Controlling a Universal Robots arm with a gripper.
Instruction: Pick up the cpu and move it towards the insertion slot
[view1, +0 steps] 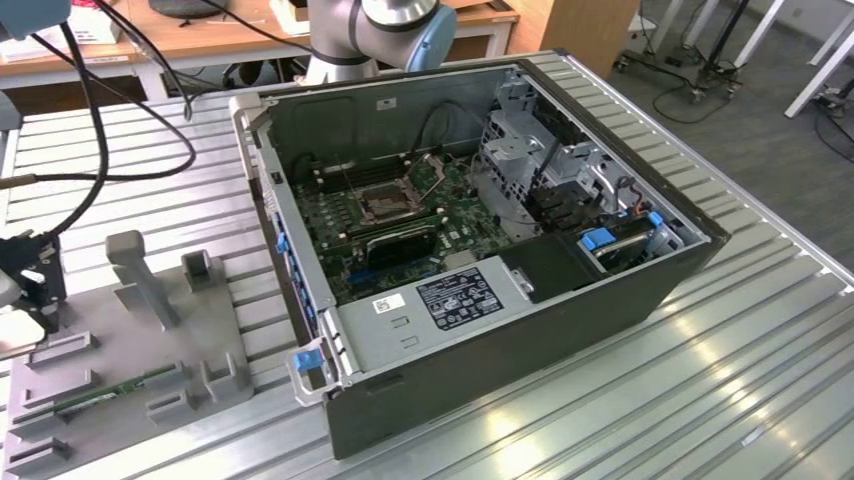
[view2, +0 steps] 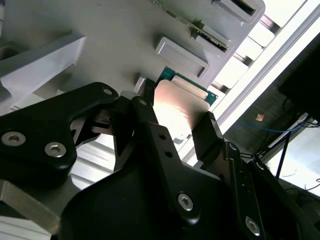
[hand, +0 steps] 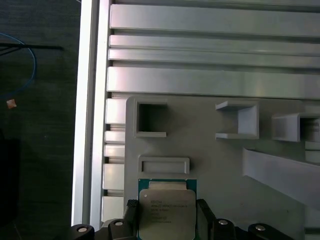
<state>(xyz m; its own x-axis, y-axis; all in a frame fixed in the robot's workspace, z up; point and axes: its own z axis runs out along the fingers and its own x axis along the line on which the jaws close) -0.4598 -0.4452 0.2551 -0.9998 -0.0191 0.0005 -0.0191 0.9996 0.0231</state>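
The gripper (view2: 176, 109) has its two black fingers (view2: 207, 131) pressed on both sides of the cpu (view2: 182, 100), so the jaws are closed on it. The cpu is at the grey tray (hand: 225, 165), near the tray's edge. I cannot tell if the cpu is lifted off the tray. Just beside the cpu is a long shallow pocket (hand: 164, 165) in the tray, and past that a square pocket (hand: 150, 119). A long green memory stick (view1: 120, 388) sits in another part of the tray.

The big open computer case (view1: 667, 265) stands close beside the tray on the metal table (view1: 667, 400). Inside it lies the green motherboard (view1: 461, 235). The insertion slot (view1: 387, 205) is on that board, with a silver frame and a dark middle.
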